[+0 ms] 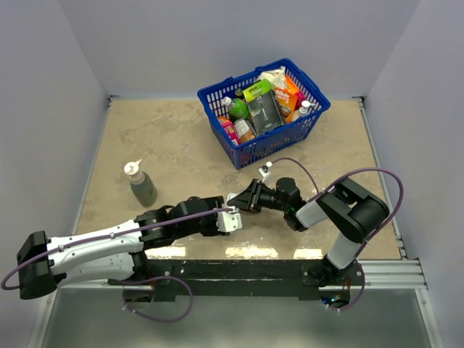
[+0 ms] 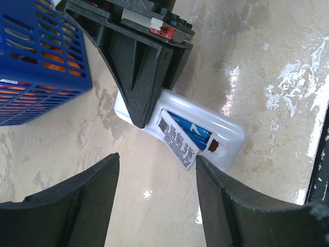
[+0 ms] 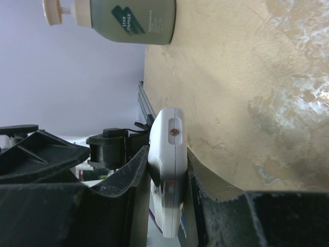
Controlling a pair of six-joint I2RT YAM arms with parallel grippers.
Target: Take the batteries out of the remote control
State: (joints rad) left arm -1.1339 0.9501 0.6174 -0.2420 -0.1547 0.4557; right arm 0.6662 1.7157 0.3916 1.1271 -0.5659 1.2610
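My right gripper [image 1: 238,200] is shut on the white remote control [image 2: 229,131], pinching one end between its two fingers [image 3: 139,170]. In the left wrist view the remote lies low over the table with its long recess facing up. A blue battery [image 2: 191,131] lies in the recess. A thin greyish-white cell with small print [image 2: 177,142] lies beside it and juts past the remote's edge. My left gripper [image 2: 157,160] is open and empty just short of the remote's free end; it also shows in the top view [image 1: 230,212]. The remote's end face shows in the right wrist view [image 3: 169,139].
A blue basket [image 1: 250,151] full of groceries stands at the back, just beyond the right gripper, and shows in the left wrist view [image 2: 31,62]. A dark green pump bottle [image 1: 143,187] stands at the left and shows in the right wrist view [image 3: 133,20]. The table's near edge [image 1: 239,254] lies just in front of both grippers.
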